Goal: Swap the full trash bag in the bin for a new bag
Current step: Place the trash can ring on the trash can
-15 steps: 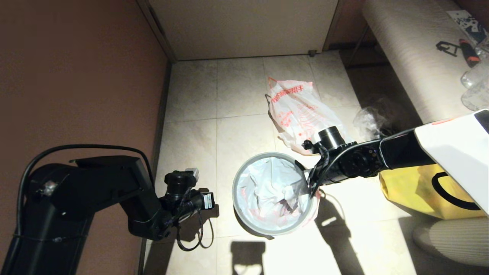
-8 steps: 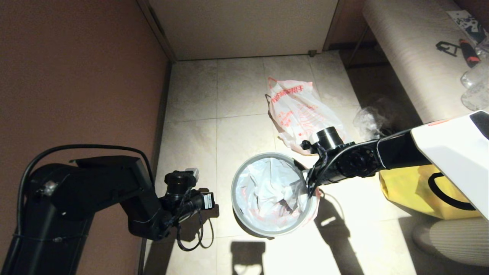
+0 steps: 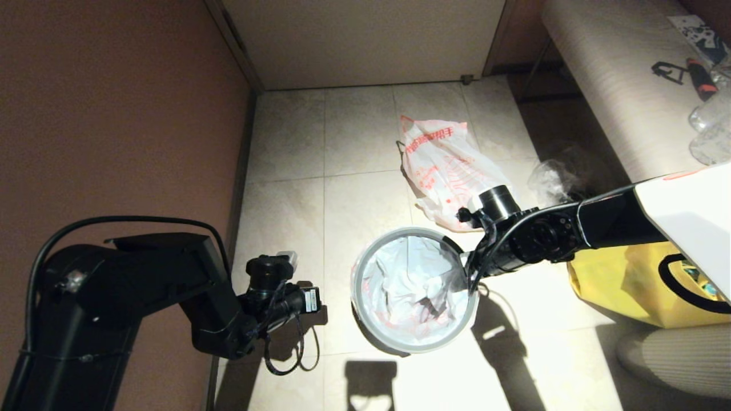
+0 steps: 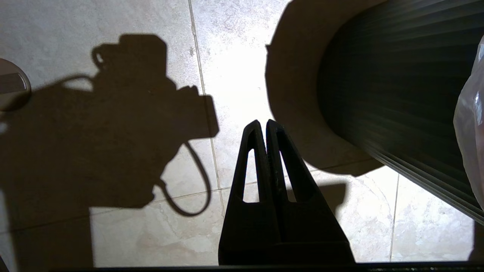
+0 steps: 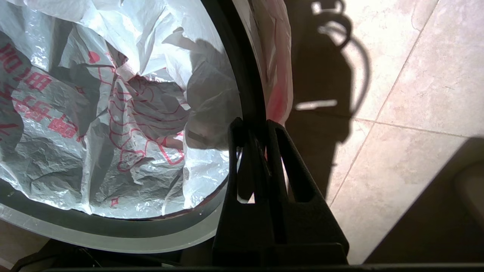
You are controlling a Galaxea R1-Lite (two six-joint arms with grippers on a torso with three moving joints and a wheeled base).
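Note:
The black bin (image 3: 400, 346) with its grey hoop rim stands on the tiled floor, lined with the cloudy-white full trash bag (image 3: 400, 279). My right gripper (image 3: 469, 277) is at the bin's right rim. In the right wrist view this gripper (image 5: 251, 126) is shut across the rim (image 5: 113, 234), pinching it where the trash bag's edge hangs outside. The new bag (image 3: 440, 165), white with bold red print, lies on the floor behind the bin. My left gripper (image 4: 263, 122) hangs shut and empty left of the bin's ribbed wall (image 4: 397, 94).
A yellow tote (image 3: 628, 279) stands right of the bin under my right arm. A small clear wrinkled bag (image 3: 548, 180) lies behind it. A long pale bench (image 3: 617, 85) runs along the right, and a brown wall (image 3: 114, 114) along the left.
My right gripper has moved a little to the right and away, and the bin has shifted right with it. The left arm has not moved.

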